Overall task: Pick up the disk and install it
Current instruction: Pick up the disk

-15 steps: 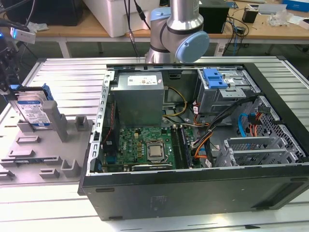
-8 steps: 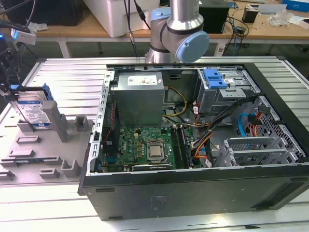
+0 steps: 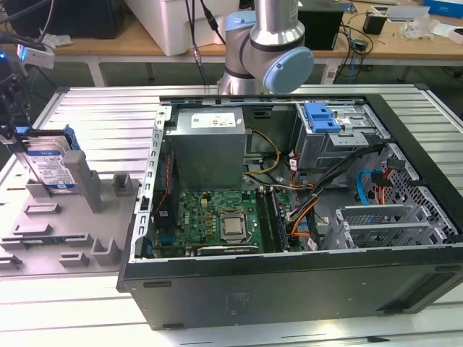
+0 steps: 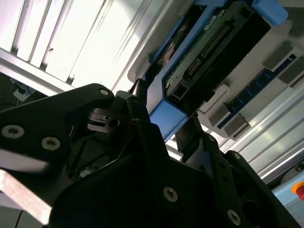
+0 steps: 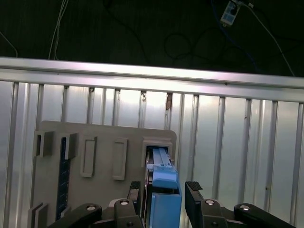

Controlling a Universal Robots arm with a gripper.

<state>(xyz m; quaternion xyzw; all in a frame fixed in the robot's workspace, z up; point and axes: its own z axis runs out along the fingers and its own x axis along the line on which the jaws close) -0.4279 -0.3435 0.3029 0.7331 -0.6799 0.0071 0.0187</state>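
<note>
My gripper (image 5: pixel 164 186) reaches down over the disk (image 5: pixel 164 202), which stands on edge in a slot of the grey fixture (image 5: pixel 102 137). My fingers (image 5: pixel 194 187) are spread to either side of its blue frame, with a sliver of gap showing. Past the fixture's edge the ribbed table (image 5: pixel 228 142) lies bare. The second wrist view shows the disk's dark underside and connector row. In the exterior view, the open computer case (image 3: pixel 289 282) sits well apart from me, with my arm's base (image 3: pixel 264 50) behind it.

Exterior view evenly lit; glare whitens the ribbed table (image 4: pixel 80 47) in the second wrist view, whose foreground lies in shadow.
</note>
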